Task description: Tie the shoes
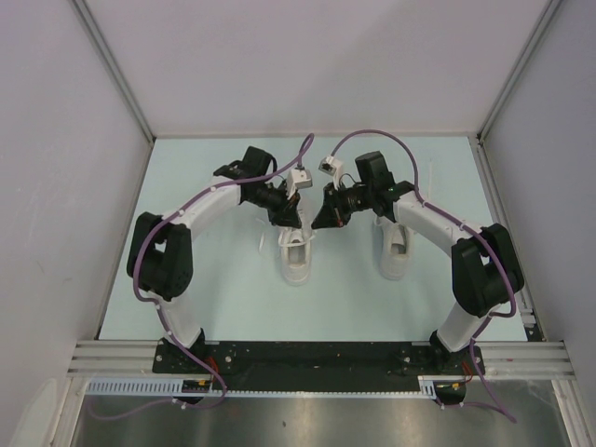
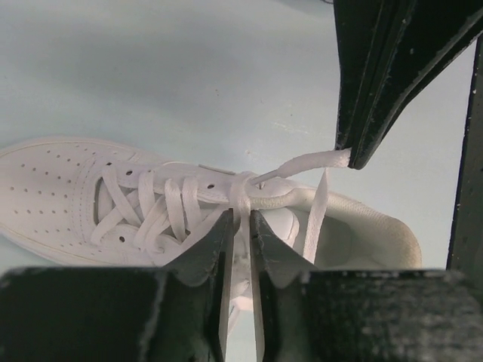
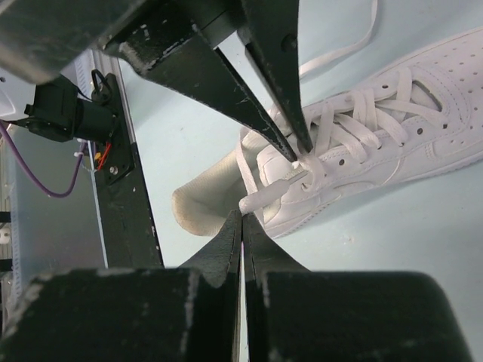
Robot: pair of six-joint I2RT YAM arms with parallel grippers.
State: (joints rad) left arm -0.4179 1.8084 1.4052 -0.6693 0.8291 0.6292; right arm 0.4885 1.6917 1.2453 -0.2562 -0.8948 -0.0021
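Observation:
Two white shoes stand toe-away on the pale blue table; the left shoe [image 1: 298,261] is being worked on and the right shoe [image 1: 395,253] sits under the right arm. Both grippers meet over the left shoe's [image 2: 60,188] tongue. My left gripper [image 2: 240,219] is nearly closed, pinching a lace strand at the crossing by the top eyelets. My right gripper [image 3: 243,215] is shut on the other lace [image 2: 302,164], pulled taut toward the heel. Its fingers [image 2: 377,90] show at upper right in the left wrist view. The left gripper's fingers [image 3: 249,98] reach down onto the shoe [image 3: 407,136].
White enclosure walls [image 1: 65,140] close in the left, right and back of the table. A black rail [image 1: 307,358] with both arm bases runs along the near edge. Purple cables [image 1: 372,138] loop above the wrists. A loose lace end [image 3: 355,41] trails on the table beyond the shoe.

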